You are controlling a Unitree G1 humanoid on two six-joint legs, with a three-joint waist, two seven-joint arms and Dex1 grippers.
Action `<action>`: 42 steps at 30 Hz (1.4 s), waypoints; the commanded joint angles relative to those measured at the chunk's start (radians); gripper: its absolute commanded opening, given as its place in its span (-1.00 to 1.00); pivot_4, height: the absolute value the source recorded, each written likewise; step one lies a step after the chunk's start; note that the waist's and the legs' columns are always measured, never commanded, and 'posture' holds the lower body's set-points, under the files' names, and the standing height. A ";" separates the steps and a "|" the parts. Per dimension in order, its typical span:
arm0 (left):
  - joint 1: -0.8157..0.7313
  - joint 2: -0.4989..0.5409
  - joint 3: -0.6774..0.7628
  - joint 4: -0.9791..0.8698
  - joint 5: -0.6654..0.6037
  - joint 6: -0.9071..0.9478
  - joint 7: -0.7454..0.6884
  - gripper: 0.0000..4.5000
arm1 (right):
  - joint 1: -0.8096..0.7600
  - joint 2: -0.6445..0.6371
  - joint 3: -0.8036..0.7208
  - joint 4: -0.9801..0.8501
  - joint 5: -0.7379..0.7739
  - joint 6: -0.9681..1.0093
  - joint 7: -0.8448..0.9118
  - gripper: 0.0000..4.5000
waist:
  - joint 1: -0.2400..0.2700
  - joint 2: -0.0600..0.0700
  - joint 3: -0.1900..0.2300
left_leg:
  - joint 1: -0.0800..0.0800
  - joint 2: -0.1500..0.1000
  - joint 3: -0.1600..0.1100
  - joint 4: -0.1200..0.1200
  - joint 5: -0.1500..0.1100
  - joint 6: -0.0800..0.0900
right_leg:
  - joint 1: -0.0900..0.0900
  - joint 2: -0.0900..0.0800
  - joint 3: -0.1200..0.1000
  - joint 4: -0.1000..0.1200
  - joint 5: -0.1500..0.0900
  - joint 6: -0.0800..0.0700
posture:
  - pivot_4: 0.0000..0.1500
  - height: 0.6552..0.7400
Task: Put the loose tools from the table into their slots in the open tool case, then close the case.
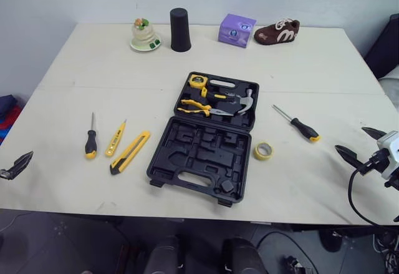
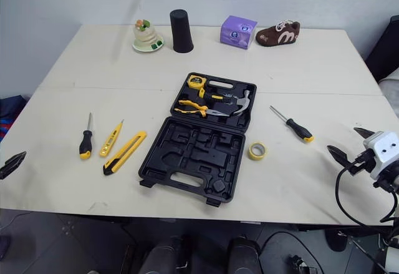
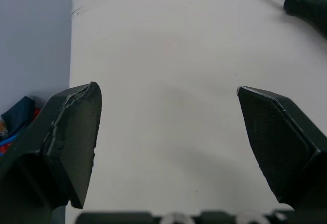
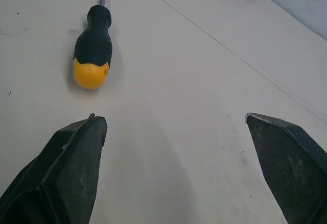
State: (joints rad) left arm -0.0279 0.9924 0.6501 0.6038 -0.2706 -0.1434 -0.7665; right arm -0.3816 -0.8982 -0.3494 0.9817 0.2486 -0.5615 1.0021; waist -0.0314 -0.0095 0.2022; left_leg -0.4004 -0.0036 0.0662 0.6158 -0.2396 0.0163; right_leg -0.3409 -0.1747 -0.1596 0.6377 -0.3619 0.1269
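Left gripper (image 3: 167, 89) of two black wedge-shaped fingers, cross-hatched pads (image 3: 271, 132), right gripper (image 1: 352, 140) on white housing (image 1: 389, 141), thin black cable (image 1: 348, 191) looping at lower right of frame

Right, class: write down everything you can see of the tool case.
The case is black moulded plastic, lying fully open and flat near the middle of the table. Its far half holds a tape measure, pliers and a hammer. Its near half shows empty slots, a handle opening and two latches on the near edge.
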 commanded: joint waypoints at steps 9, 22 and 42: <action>-0.034 -0.004 0.001 -0.053 -0.063 0.032 -0.056 0.97 | -0.045 -0.002 0.021 -0.047 0.016 0.024 0.066 1.00 | 0.000 0.000 0.000 | 0.000 0.000 0.000 0.000 0.000 0.000 | 0.000 0.000 0.000 0.000 0.000 0.000 | 1.00 0.86; -0.027 -0.038 -0.142 -0.543 -0.098 0.286 -0.062 0.97 | 0.037 0.083 0.137 -0.602 0.141 0.448 0.178 1.00 | 0.002 0.000 0.000 | -0.001 0.001 -0.001 0.003 0.000 0.000 | 0.000 0.002 0.001 0.001 0.001 0.000 | 1.00 0.86; -0.550 -0.263 -0.625 -0.381 0.046 0.437 -0.056 -0.98 | -0.111 0.192 0.374 -0.853 -0.053 0.742 -0.055 -1.00 | 0.020 0.000 0.000 | -0.005 0.002 -0.002 0.007 0.000 -0.001 | -0.001 0.005 0.001 0.000 0.001 0.001 | 1.00 0.86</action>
State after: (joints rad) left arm -0.5386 0.7426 0.0489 0.1995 -0.2535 0.3065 -0.8159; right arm -0.4737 -0.7083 0.0354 0.1347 0.2066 0.1836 0.9639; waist -0.0110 -0.0096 0.2021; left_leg -0.4052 -0.0016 0.0646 0.6230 -0.2400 0.0158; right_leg -0.3419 -0.1700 -0.1590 0.6381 -0.3609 0.1276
